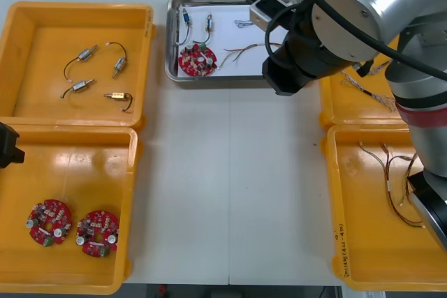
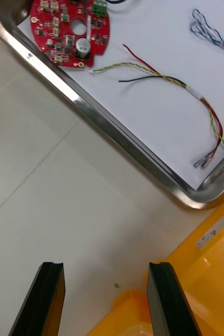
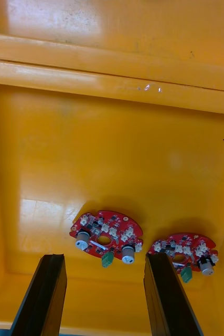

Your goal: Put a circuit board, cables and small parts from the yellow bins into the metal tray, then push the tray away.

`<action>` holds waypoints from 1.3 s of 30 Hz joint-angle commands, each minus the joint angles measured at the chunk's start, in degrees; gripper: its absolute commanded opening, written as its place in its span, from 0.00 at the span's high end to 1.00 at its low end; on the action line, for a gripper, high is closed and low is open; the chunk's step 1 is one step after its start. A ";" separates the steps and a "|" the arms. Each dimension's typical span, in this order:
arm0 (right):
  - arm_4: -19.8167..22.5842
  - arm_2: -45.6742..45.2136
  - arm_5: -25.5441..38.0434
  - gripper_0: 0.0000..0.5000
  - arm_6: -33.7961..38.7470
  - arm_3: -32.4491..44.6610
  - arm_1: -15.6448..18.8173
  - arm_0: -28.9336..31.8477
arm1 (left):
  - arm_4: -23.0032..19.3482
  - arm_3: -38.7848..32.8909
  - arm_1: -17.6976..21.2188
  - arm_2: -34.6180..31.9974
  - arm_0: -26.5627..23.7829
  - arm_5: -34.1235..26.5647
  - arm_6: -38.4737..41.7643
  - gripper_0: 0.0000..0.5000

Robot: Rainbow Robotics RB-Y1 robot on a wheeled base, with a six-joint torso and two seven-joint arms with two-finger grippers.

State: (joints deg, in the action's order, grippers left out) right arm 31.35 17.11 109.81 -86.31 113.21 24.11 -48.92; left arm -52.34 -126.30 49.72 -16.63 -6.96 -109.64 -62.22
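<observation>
— metal tray (image 1: 209, 79): where is it, and what is in it?
— at the far middle of the table (image 1: 230, 172), between the yellow bins (image 1: 42, 54), close to the far edge. inside lie a round red circuit board (image 1: 197, 61), a red and yellow cable (image 1: 241, 52), a blue and white cable (image 1: 244, 24) and two small metal parts (image 1: 186, 17).
— and the grippers?
— the right gripper (image 2: 106, 268) hovers over bare table just beside the tray's near right corner, fingers wide apart, holding nothing. the left gripper (image 3: 104, 257) waits over the near left bin (image 1: 70, 165), also wide and empty, above two spare boards (image 3: 106, 241).
— so what is the step?
— the tray looks loaded, so i judge the push is what's left. best to bring the fingers low against the near rim, around its middle and not the corner, so the tray slides straight and does not turn. go slowly.
— why slowly?
— the tray is shiny steel with a rolled rim and curved corners, likely slick on the smooth pale table. its floor is white and flat, and everything lies loose on it: thin limp wires, a stiff flat disc studded with tiny components. a jolt could shift them.
</observation>
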 commanded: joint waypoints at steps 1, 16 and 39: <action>3.37 -5.95 0.19 0.00 4.48 5.36 4.37 5.07 | 0.05 -1.67 2.49 -1.74 0.90 -0.36 -5.02 0.13; 9.61 -23.53 0.19 0.00 7.38 14.59 13.60 22.03 | 0.05 -1.67 2.49 -1.74 0.90 -0.36 -5.02 0.14; 11.63 -41.28 0.19 0.00 5.10 10.46 15.44 36.09 | 0.05 -1.67 2.49 -1.74 0.90 -0.36 -5.02 0.13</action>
State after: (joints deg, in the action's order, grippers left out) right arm 42.87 -21.62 109.83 -78.82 124.24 38.74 -14.19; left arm -52.34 -126.35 49.73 -16.64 -6.93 -109.64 -62.22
